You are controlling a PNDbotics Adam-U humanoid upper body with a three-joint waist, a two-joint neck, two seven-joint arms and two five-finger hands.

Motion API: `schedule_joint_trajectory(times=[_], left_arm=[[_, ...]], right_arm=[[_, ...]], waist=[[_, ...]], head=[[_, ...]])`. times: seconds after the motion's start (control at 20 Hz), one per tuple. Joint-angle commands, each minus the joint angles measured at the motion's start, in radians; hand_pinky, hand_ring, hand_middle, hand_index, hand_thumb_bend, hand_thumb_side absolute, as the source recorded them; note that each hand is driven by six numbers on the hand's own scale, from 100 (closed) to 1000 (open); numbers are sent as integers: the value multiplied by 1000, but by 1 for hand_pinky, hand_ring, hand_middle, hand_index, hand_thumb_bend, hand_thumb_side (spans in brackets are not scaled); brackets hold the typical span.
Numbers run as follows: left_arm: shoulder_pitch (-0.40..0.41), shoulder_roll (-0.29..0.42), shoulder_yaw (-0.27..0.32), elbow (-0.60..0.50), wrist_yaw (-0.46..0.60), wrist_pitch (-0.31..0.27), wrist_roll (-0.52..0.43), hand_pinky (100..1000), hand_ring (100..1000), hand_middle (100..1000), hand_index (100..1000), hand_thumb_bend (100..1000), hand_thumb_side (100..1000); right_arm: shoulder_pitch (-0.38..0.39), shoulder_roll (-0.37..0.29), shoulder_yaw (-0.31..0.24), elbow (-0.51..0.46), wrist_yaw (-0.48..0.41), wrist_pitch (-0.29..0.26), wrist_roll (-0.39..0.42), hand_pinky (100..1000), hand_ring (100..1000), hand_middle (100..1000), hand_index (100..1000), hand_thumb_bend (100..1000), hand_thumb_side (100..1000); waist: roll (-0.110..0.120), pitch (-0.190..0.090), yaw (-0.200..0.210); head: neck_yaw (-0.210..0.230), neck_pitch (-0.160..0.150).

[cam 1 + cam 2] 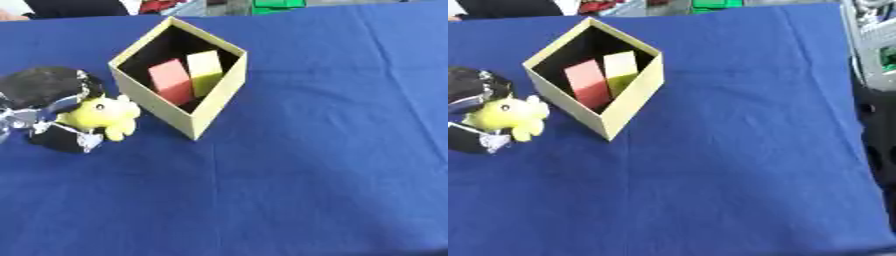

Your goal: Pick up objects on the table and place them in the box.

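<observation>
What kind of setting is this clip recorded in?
Probably a lab or demo workspace, not a home: a table under a blue cloth, an open cardboard box holding red and yellow blocks, and the left robot hand gripping a yellow plush toy.

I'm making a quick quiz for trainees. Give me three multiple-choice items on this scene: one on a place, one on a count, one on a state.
1. Where is the yellow plush toy?
A. in the box
B. left of the box
C. right of the box

2. How many blocks are in the box?
A. one
B. two
C. four

3. The left robot hand is:
A. curled round the toy
B. flat on the cloth
C. inside the box

Answers: 1 B, it is outside the box's left wall; 2 B, a red block and a yellow block; 3 A, fingers wrap the toy.
</observation>
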Motion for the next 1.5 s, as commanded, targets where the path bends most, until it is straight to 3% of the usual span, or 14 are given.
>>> schedule_joint_trajectory(times=[0.05,0.3,0.55,1.1,1.5], left_arm=[[-67,7,35,2,48,26,-8,655,638,595,680,100,379],[-193,-54,37,112,111,40,-26,659,638,598,681,100,422],[-288,-129,56,246,142,48,17,668,641,608,685,100,465],[-399,-257,75,509,228,-50,120,677,653,637,699,100,602],[-426,-314,71,611,238,-128,126,683,682,666,733,100,657]], right_arm=[[-16,-8,-7,-22,9,-2,-1,903,841,776,817,100,895],[-17,-2,-3,-24,12,-5,2,903,841,776,818,100,895],[-22,-1,-1,-26,12,-7,3,903,841,775,818,100,895],[-37,12,1,-36,10,-10,7,903,841,774,819,100,894],[-42,17,-1,-36,5,-7,7,903,840,774,819,100,894]], waist=[[3,-28,0],[6,-29,-5],[10,-25,-14],[15,-10,-43],[10,-2,-52]], head=[[-3,5],[7,7],[20,4],[46,-17],[61,-18]])
